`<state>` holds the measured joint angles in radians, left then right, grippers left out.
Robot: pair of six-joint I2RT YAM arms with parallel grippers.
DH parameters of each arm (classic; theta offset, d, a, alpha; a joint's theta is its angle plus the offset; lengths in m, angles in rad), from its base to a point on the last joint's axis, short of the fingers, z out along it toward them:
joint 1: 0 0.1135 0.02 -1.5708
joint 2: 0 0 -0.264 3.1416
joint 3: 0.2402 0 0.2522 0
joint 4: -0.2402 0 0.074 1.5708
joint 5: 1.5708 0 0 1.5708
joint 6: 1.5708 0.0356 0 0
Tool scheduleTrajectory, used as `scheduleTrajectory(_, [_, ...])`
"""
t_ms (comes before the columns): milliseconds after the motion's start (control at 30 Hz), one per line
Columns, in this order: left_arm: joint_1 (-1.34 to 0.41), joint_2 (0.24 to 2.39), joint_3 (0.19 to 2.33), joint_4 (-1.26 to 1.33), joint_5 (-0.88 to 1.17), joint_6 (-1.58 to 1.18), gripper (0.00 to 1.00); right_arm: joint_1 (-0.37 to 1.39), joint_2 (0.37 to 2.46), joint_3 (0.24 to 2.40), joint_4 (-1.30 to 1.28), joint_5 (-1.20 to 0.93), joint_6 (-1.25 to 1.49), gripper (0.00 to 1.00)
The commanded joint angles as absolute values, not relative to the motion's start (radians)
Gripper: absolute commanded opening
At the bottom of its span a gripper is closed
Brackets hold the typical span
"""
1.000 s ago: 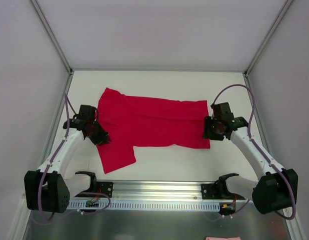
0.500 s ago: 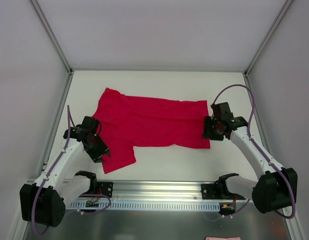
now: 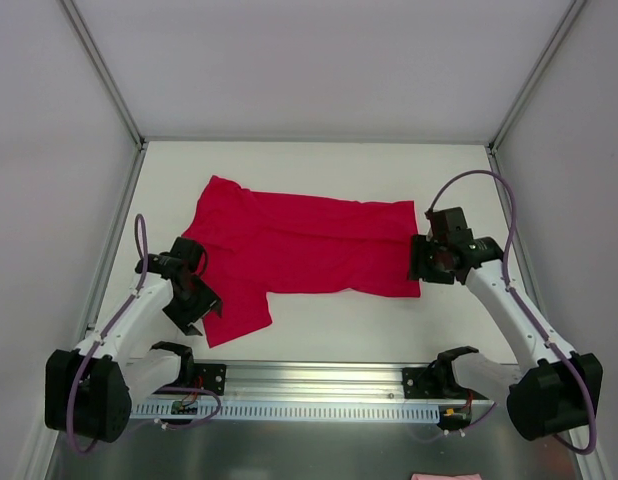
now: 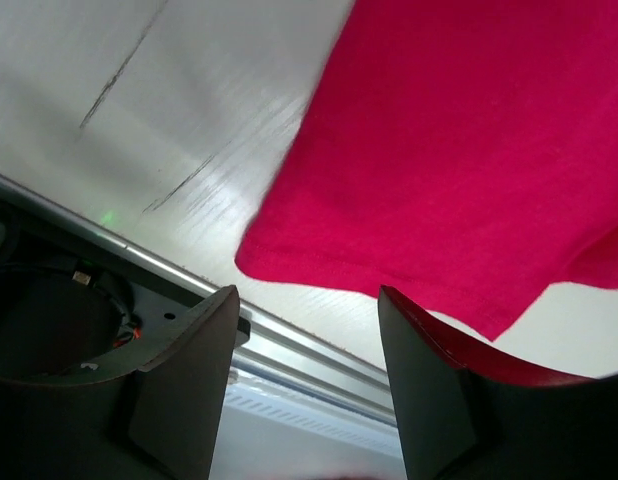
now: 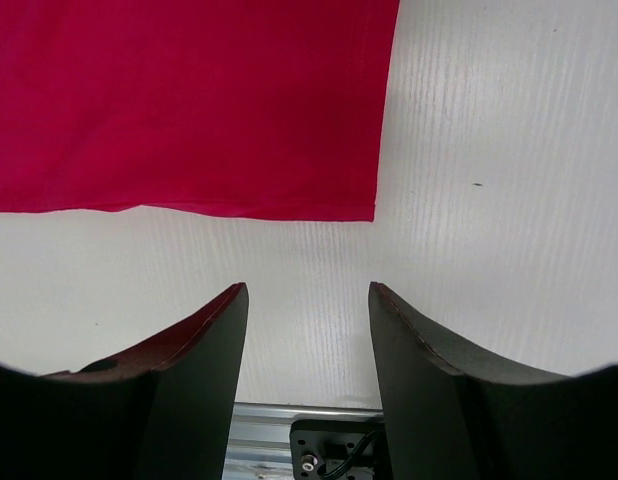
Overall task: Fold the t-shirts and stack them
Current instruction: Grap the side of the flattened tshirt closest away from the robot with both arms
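T-shirt (image 3: 309,245) lies flat on the table (image 3: 319,170), running left to right: shoulders to the left, hem to the right, one sleeve (image 3: 234,310) sticking out toward the near left. Left claw (image 3: 199,303) sits at that sleeve's left edge, fingers apart, nothing between them. Right claw (image 3: 421,268) is at the near right hem corner (image 5: 373,216), also apart and empty, with the corner just beyond its tips. My read is that both are lining up to pinch. I'd go low, slip one finger under the cloth edge at each end, close both together, then lift evenly so the thin fabric doesn't bunch or drag.
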<state>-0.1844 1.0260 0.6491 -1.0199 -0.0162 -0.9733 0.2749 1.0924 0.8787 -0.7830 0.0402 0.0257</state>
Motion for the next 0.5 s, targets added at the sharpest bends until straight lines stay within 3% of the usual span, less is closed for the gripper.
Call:
scheduleTrajectory(0, [-0.195,1.077,0.615,-0.948,-0.020,-1.015,0.59,0.279,1.087,0.872,-0.773,0.067,0.058,0.56])
scheduleTrajectory(467, [-0.207,1.218,0.565,-0.799,-0.021,-1.006,0.58,0.279,1.275,0.778,-0.626,0.160,0.192,0.55])
